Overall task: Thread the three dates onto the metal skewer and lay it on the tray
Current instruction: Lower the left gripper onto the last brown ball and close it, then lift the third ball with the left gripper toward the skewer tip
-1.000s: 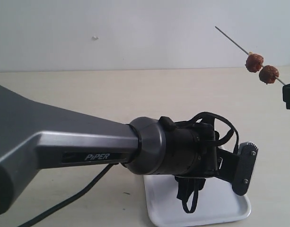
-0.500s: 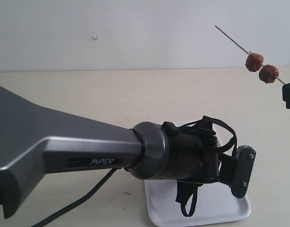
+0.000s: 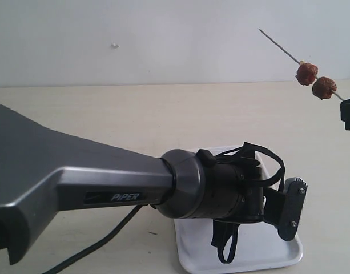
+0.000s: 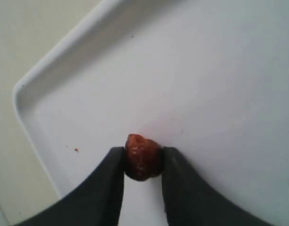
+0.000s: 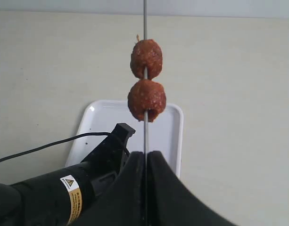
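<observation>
Exterior view: the left arm (image 3: 106,182) reaches low across the table (image 3: 163,114) toward its near right corner, its wrist over the white tray (image 3: 280,258); the fingers themselves are hidden behind the wrist from here. High over the table's right edge the metal skewer (image 3: 280,47) slants in the air with two dates (image 3: 307,73) threaded on it, touching or nearly so, the bare pointed end aimed up and away. Left wrist view: the left gripper (image 4: 143,165) has a finger against each flank of the third date (image 4: 142,155), which sits on the tray floor not far from a rounded corner; a clamp, as far as I can judge. Right wrist view: the right gripper (image 5: 145,162) is pinched tight on the skewer's shank, the two dates just above its fingertips. Step in hand looks like picking up the last date. To do it well: squeeze only enough to hold, since the fruit looks soft; lift straight off the tray; keep the date's ends clear of the fingers so the point can enter through the middle.
</observation>
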Robot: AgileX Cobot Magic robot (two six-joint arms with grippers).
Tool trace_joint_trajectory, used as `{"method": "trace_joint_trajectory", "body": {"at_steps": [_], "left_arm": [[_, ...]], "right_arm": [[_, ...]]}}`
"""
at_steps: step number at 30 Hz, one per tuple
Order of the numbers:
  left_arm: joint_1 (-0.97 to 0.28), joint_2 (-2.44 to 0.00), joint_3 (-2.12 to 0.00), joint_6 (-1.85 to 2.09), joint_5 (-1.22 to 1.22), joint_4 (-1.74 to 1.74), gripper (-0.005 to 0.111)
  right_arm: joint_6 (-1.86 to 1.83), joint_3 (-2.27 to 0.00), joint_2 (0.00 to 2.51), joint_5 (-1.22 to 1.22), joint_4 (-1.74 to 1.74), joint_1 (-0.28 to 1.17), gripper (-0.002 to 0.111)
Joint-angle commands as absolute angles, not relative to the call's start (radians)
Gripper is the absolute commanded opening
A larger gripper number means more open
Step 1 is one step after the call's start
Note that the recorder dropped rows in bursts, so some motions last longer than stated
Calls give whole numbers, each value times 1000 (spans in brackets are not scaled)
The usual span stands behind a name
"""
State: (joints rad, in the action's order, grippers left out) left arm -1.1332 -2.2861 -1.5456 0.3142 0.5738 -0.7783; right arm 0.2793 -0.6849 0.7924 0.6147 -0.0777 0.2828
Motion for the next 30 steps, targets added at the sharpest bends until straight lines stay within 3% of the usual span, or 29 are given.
{"method": "trace_joint_trajectory", "body": {"at_steps": [1,11,20,30], "left_arm": [[-1135,-2294,-1538,301,586,-760,28],[-1099,-2151,-1538,25,595,-759,28],[-948,-2005,-1538,-440,573,-715,28],[-742,-1943,-1538,-567,425,-225,28]], "right_arm": [[271,-694,793,597,-80,280,0],[271,-694,793,597,-85,280,0],[271,-694,793,606,-87,280,0],[270,-694,793,654,-55,280,0]]}}
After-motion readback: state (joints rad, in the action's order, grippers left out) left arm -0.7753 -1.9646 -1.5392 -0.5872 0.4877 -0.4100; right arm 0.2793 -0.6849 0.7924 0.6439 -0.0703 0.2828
